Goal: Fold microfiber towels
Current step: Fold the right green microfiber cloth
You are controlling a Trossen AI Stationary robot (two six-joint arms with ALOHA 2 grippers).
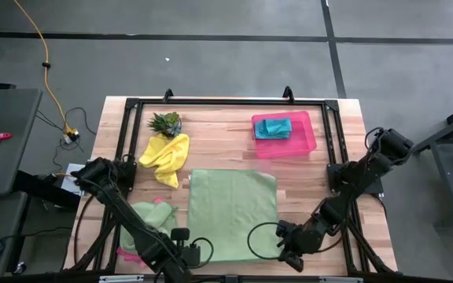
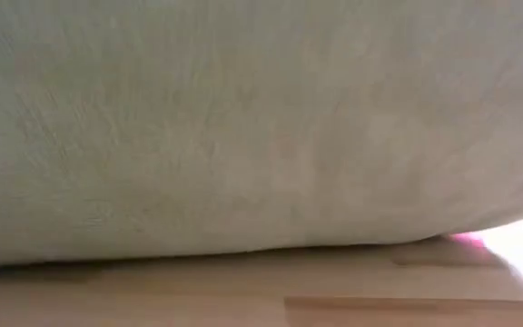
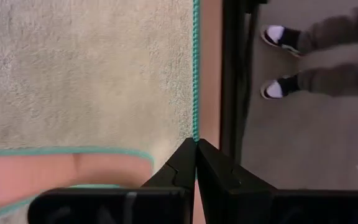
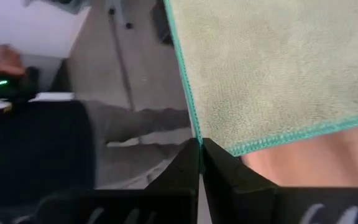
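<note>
with my left gripper (image 3: 196,144) and right gripper (image 4: 199,144) clenched on the near-edge corners of the light green towel (image 1: 233,211), i judge the next move is letting them go.

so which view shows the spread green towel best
The high view: the whole spread green towel is mid-table, its near edge held up. The low view shows only a close wall of its fabric. Each wrist view shows one corner with teal edging, beside shut fingers.
</note>
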